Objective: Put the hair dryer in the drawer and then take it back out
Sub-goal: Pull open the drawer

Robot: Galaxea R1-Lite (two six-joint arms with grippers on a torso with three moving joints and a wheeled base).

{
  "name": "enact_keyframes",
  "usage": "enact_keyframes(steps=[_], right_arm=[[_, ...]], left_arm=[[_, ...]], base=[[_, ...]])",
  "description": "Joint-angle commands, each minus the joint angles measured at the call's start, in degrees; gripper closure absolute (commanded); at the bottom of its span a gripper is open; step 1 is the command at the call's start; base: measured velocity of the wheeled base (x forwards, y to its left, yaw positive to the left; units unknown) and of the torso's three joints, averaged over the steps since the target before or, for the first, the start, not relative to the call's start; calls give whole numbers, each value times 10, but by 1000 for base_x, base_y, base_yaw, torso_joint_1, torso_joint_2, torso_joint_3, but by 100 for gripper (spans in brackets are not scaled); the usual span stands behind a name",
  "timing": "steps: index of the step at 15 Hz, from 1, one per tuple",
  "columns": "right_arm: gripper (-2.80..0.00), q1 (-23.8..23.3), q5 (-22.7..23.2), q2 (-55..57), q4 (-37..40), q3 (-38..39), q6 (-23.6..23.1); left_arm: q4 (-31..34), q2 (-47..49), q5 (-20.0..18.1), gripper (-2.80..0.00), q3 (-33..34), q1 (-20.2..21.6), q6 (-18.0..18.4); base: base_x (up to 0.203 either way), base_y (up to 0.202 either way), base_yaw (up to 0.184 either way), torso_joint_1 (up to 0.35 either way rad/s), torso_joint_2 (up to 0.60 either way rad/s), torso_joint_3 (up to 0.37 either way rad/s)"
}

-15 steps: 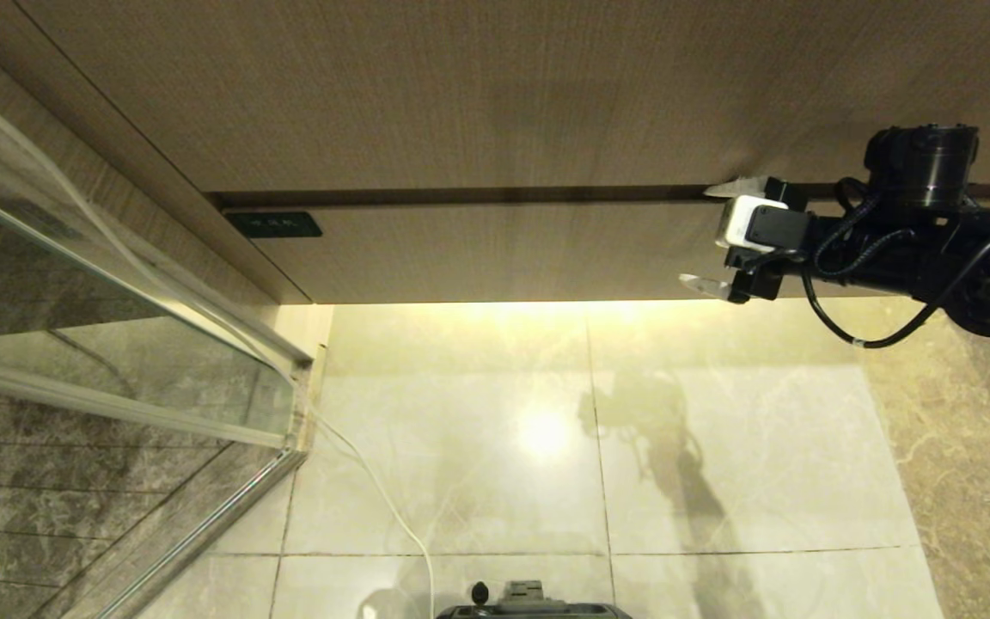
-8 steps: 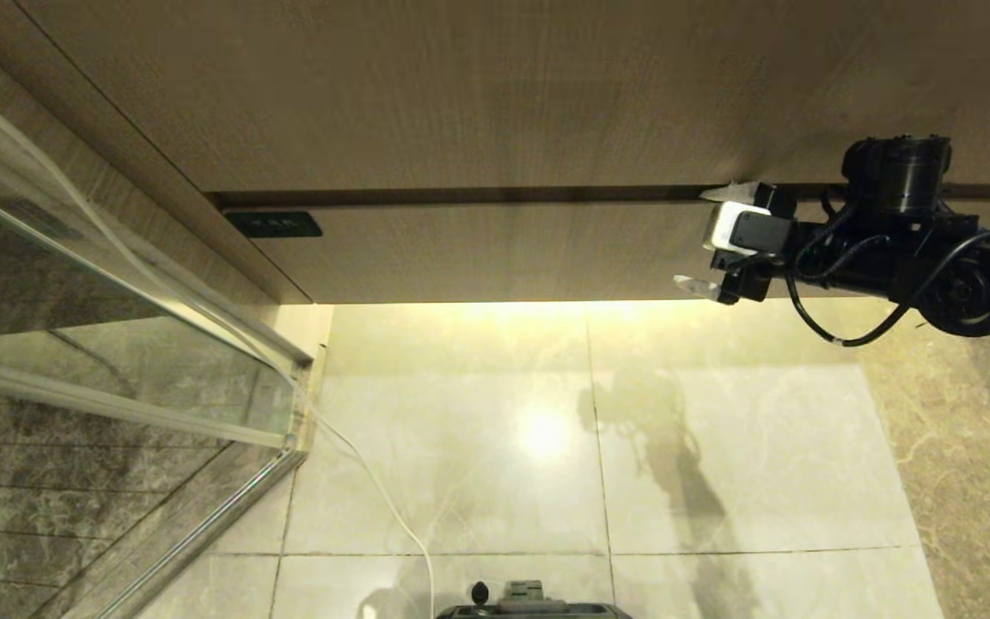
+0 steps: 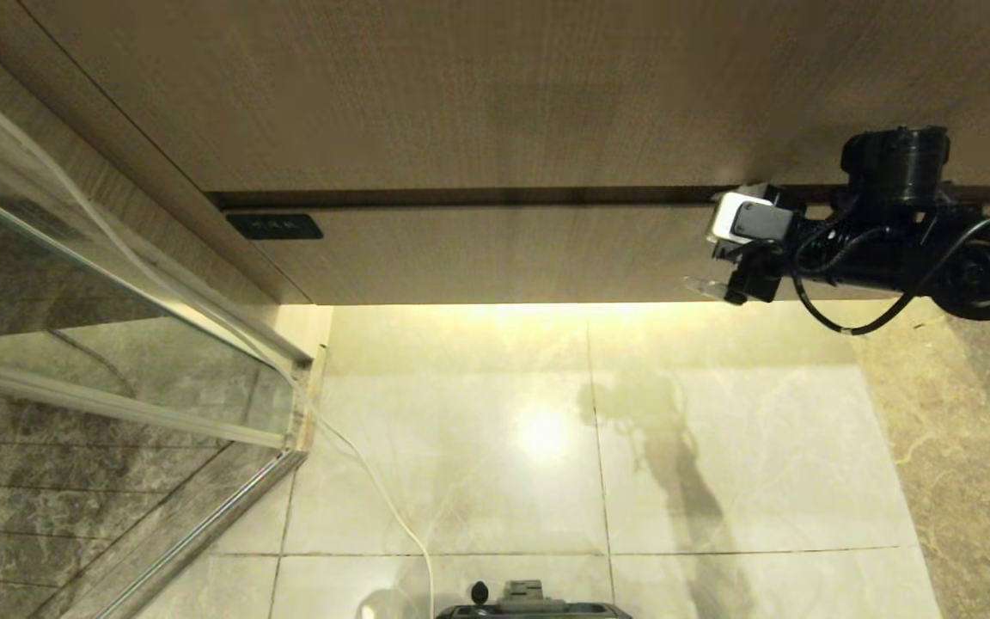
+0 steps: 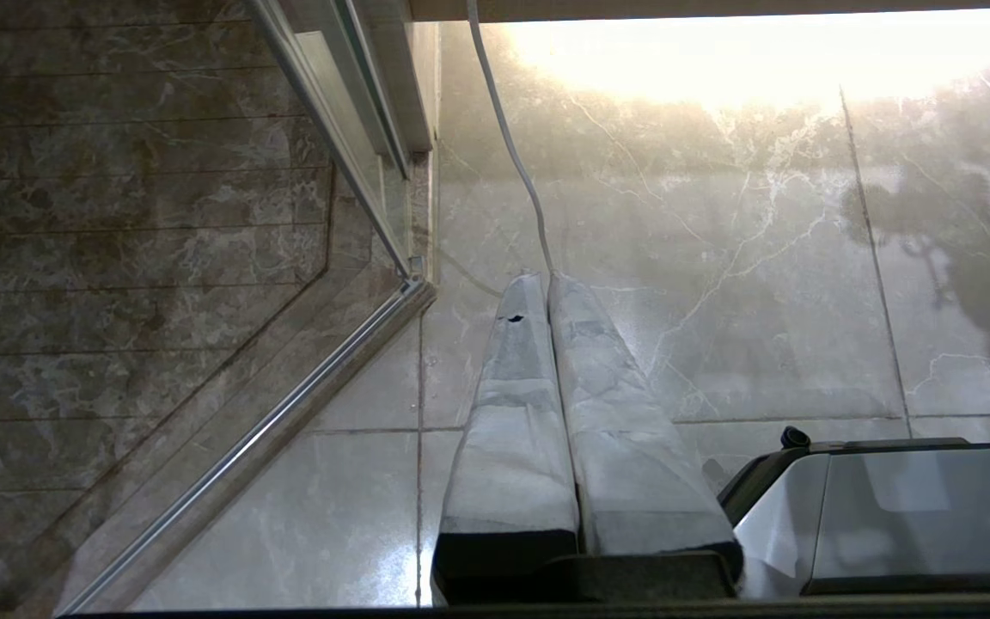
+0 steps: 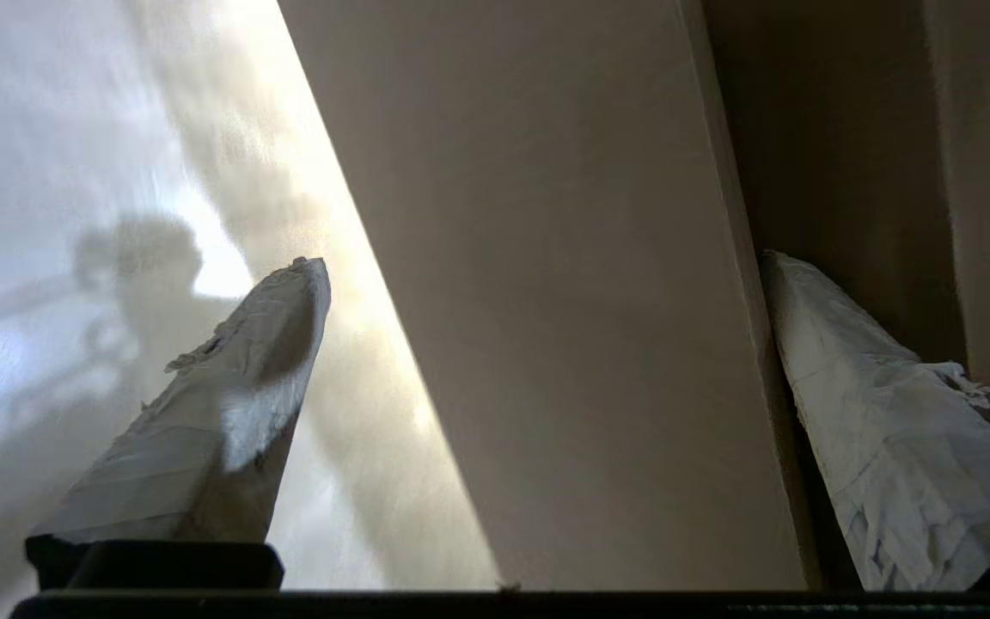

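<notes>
1. The drawer [image 3: 495,254] sits shut, its flat wood-grain front running wide under the wooden panel [image 3: 426,86] above, with a thin dark gap between the two
2. A small black label [image 3: 274,226] marks the front's upper corner on the robot's left side
3. The right gripper [image 3: 723,245] reaches in from the right, level with the drawer front, at its right-hand part
4. Its jaws stand wide apart and hold nothing; in the right wrist view one taped finger [image 5: 873,430] is up at the dark gap over the drawer's top edge, the other finger [image 5: 203,413] hangs below the bottom edge, over the lit floor, so the front [image 5: 546,301] lies between them
5. Whether either finger actually touches the wood, I cannot tell
6. The hair dryer is in none of the views, so its place cannot be told
7. The left gripper [image 4: 546,292] hangs parked low over the floor tiles [image 4: 718,258], its two wrapped fingers pressed together with nothing between them
8. A white cable [image 3: 383,499] trails across the glossy tiles from the corner of the glass shower screen [image 3: 117,344] toward the robot's base [image 3: 529,602]
9. A warm strip of light glows on the floor just under the drawer
</notes>
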Motion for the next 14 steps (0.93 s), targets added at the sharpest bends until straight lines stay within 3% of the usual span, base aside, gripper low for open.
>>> enact_keyframes(steps=[1,6,14], right_arm=[[-280,-5,-14,0,49,-1,8],[-280,-6,-56,-9,76,7,51],[-280,-6,-70,-82,126,64,51]], left_arm=[[0,0,0,0,1,0,0],[0,0,0,0,1,0,0],[0,0,0,0,1,-1,0]], base=[[0,0,0,0,0,0],[0,0,0,0,0,0],[0,0,0,0,0,0]])
